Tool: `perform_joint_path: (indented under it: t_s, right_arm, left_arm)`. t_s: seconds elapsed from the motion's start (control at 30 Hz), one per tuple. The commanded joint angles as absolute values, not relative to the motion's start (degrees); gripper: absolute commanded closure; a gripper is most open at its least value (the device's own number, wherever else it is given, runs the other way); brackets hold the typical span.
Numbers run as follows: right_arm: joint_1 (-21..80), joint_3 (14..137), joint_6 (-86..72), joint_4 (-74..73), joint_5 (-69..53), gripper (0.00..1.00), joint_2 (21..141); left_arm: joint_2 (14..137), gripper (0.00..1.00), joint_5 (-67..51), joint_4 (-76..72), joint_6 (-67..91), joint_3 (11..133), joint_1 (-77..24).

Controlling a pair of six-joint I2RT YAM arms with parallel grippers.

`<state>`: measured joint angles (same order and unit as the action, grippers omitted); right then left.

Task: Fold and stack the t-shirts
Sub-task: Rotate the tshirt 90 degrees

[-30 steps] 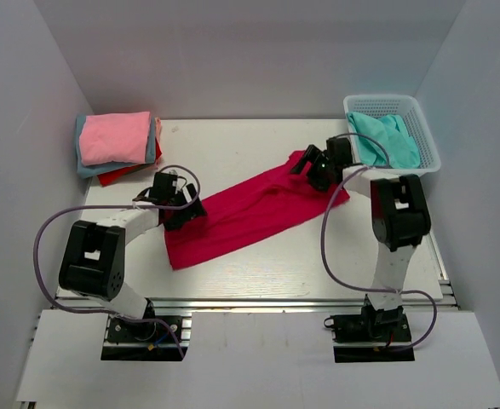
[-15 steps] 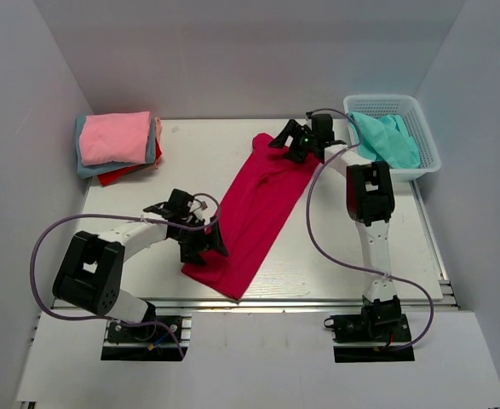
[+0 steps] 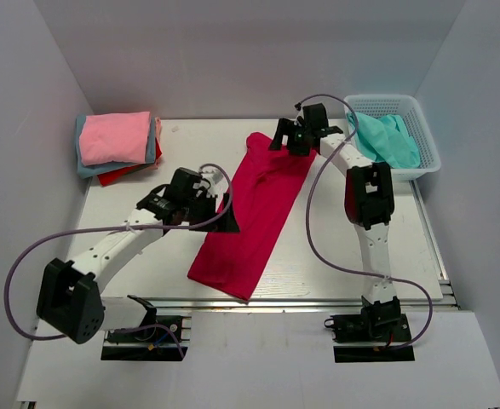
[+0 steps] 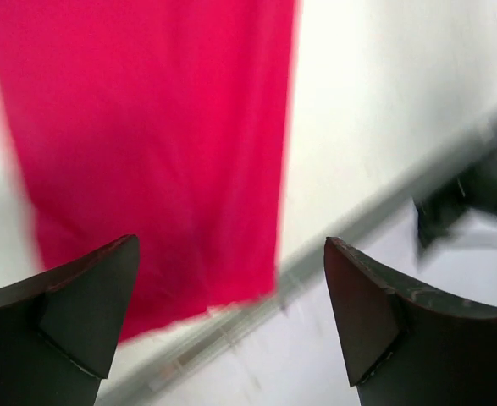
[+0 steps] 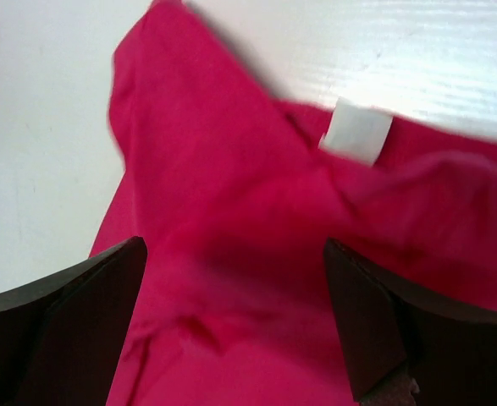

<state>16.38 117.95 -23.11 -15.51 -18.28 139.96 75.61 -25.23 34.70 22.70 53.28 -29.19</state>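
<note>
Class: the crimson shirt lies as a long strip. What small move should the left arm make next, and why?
Probably lower the open left gripper onto the near hem of the crimson t-shirt and pinch it: the strip lies unheld, not yet folded end to end.

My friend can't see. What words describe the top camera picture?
A crimson t-shirt lies in a long strip on the table, the left gripper by its side edge, the right gripper over its far end. Folded shirts are stacked far left; a teal shirt fills a white basket far right.
</note>
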Motion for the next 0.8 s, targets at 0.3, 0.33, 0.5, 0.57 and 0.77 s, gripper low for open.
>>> perform_joint_path:
  t_s: [0.3, 0.33, 0.5, 0.57, 0.77]
  right_arm:
    - [26.4, 99.4, -17.2, -31.9, -2.0, 0.10, 119.7]
    - [27.1, 97.2, -17.4, -31.9, -2.1, 0.10, 119.2]
    - [26.8, 92.1, -17.0, -29.1, -6.0, 0.10, 120.3]
    - [26.6, 92.9, -17.0, -28.9, -5.0, 0.10, 122.2]
    - [23.3, 98.9, -18.9, -29.8, -5.5, 0.10, 131.5]
  left_arm:
    - [70.2, 0.00, 5.5, 29.1, 23.0, 54.8, -27.6]
    - [70.2, 0.00, 7.5, 30.3, 24.1, 55.6, -27.6]
    - [70.8, 0.00, 4.8, 28.4, 24.1, 54.1, -27.6]
    - [71.3, 0.00, 4.8, 27.9, 24.6, 53.6, -27.6]
    - [74.9, 0.00, 5.4, 29.7, 24.6, 55.2, -27.6]
